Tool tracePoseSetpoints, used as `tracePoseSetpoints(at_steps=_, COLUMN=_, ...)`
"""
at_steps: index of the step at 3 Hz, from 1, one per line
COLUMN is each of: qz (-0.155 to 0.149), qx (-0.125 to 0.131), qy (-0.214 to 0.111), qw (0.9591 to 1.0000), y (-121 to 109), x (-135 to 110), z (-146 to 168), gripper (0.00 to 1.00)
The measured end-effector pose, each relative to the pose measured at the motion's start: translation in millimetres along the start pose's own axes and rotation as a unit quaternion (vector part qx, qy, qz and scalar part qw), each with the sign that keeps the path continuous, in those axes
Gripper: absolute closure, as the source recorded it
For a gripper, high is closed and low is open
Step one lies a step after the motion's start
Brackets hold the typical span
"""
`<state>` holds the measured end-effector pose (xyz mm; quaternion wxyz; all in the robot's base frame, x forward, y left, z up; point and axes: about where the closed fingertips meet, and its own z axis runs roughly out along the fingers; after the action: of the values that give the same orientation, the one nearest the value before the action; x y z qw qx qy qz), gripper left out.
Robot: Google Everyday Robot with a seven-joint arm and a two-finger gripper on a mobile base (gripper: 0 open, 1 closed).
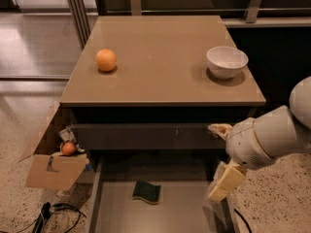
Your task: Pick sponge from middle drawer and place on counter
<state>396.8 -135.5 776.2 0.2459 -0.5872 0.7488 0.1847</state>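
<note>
The sponge (147, 191) is lying flat, green scouring face up, on the floor of the pulled-out middle drawer (182, 211). It is sitting left of centre, apart from both side walls.

Assessment: it is looking light, soft and compressible, and not fragile. A pinch from above across its narrower width is appearing the soundest hold. The squeeze is best kept moderate, since the foam will be yielding. The coarse top is likely giving good friction.

The hand (216, 163) is hanging at the drawer's right side, just below the counter's front edge and well apart from the sponge. Its two cream pads (226, 182) are standing spread apart, holding nothing.

Above, the counter (165, 76) is carrying an orange (106, 60) at left and a white bowl (227, 61) at right, leaving bare surface between them for placement. A cardboard box (48, 171) is sitting on the floor left of the cabinet.
</note>
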Motion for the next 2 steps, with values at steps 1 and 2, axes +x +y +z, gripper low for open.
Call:
tracePoseSetpoints(at_steps=1, qz=-0.009, qx=-0.019, qy=-0.048, qw=0.9986, y=8, x=-7, z=50, gripper=0.0)
tracePoseSetpoints(at_steps=2, qz=-0.01, qx=-0.013, qy=-0.065, qw=0.9978, y=11, x=1, z=85, gripper=0.0)
